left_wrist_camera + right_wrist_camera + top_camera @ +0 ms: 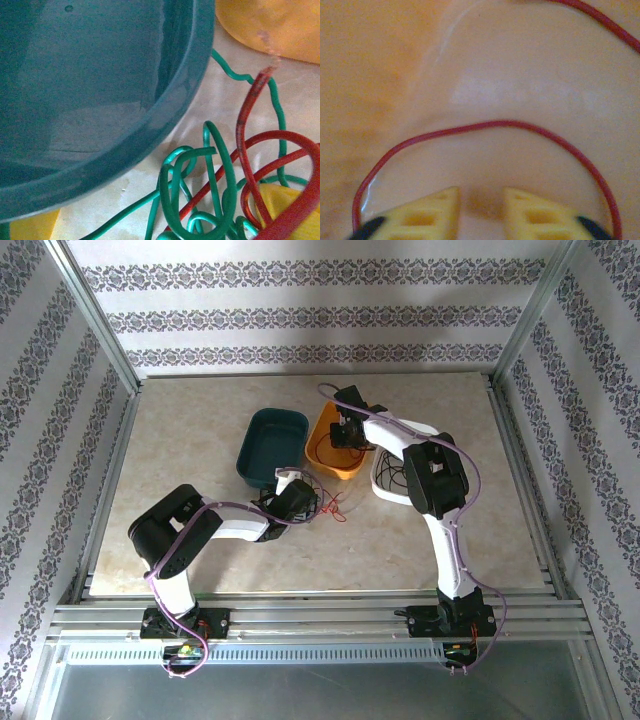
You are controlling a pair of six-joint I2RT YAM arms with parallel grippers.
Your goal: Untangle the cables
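Reaching into the orange bin (322,435), your right claw (481,205) gapes beside a red cable (495,122); your left claw (155,215), spread, straddles green cables (195,151).

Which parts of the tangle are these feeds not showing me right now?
- Top view: the right arm covers most of the white tray, hiding how its black cables lie.
- Left wrist: the green cable and red cable crossings run off the bottom edge.
- Right wrist: the red loop in the orange bin leaves the frame at both ends.
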